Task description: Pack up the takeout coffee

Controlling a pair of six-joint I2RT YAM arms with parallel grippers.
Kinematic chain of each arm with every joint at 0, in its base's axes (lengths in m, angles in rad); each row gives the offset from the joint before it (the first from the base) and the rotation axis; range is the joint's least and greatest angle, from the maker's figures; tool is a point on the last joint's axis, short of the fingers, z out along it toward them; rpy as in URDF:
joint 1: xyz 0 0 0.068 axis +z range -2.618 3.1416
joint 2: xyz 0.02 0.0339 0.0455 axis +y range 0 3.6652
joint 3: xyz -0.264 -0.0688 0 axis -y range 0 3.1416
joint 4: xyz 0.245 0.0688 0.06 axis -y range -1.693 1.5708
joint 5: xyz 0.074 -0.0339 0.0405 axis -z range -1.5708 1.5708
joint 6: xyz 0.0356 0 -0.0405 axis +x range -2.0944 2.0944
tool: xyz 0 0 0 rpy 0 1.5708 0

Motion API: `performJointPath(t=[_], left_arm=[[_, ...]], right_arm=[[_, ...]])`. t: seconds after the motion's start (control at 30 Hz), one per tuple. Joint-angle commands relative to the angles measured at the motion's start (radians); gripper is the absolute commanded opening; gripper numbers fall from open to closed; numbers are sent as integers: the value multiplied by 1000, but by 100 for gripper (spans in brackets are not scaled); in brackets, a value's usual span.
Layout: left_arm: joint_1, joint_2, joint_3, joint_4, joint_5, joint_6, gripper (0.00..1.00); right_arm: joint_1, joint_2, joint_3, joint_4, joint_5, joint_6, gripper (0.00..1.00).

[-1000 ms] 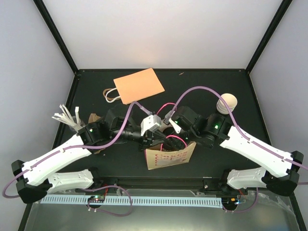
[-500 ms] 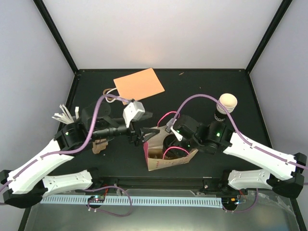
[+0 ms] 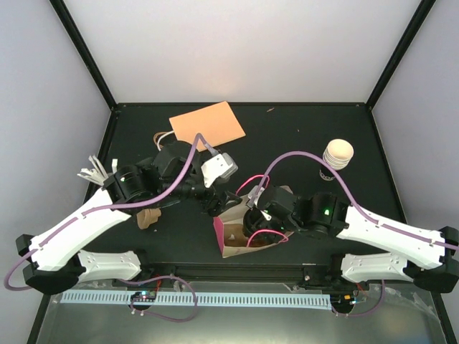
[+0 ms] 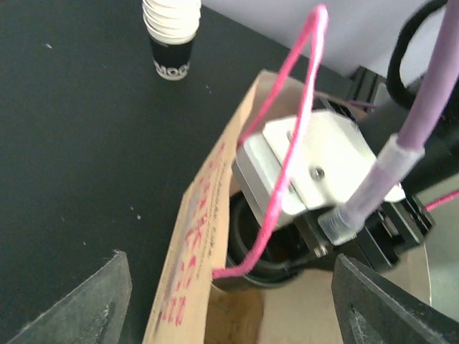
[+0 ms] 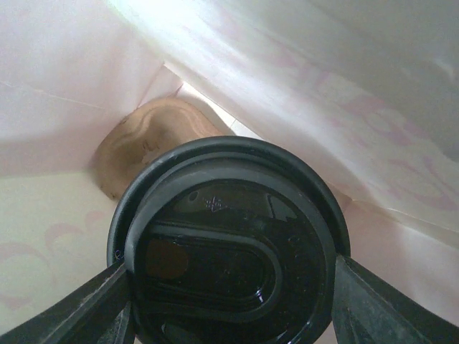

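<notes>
Right end effector (image 5: 229, 304): clenched on black-lidded cup (image 5: 229, 244), deep inside paper bag (image 3: 233, 242), lower centre.
Left end effector (image 4: 237, 315): released, empty, at bag's left edge.
Stack of paper cups: upright on worktop (image 3: 301, 129), upper right, well apart from bag.

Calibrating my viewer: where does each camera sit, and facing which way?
Top external: above and behind the bases, looking down on the table; left arm and right arm show.
Left wrist: on the left arm, facing the paper bag rim; left gripper fingers at the bottom corners.
Right wrist: inside the bag, looking at the black-lidded cup between right gripper fingers.
Shared: top and left wrist both show the bag.
</notes>
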Motion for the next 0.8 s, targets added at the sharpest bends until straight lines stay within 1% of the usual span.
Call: performJointPath(t=[0.0, 0.13, 0.2, 0.33, 0.4, 0.5, 0.6, 0.73, 0.77], left_arm=[[2, 14, 17, -99, 73, 45, 77], [-5, 56, 33, -151, 70, 62, 64], [-12, 70, 36, -165, 67, 72, 61], [-17, 98, 36, -188, 10, 80, 55], [-18, 106, 32, -192, -20, 82, 50], [-19, 117, 36, -197, -67, 87, 39], [-17, 122, 58, -205, -127, 91, 24], [-17, 120, 86, -182, -146, 105, 5], [-17, 119, 95, -176, -152, 109, 2]], right_arm=[[10, -32, -13, 40, 40, 15, 57], [11, -41, -20, 46, 44, 14, 57], [11, -41, -20, 46, 45, 13, 57], [13, -52, -22, 52, 46, 12, 57], [15, -57, -24, 53, 45, 14, 57], [25, -67, -27, 57, 44, 13, 57], [43, -74, -34, 63, 44, 12, 57], [77, -74, -43, 70, 57, 9, 57], [91, -69, -44, 73, 67, 9, 57]])
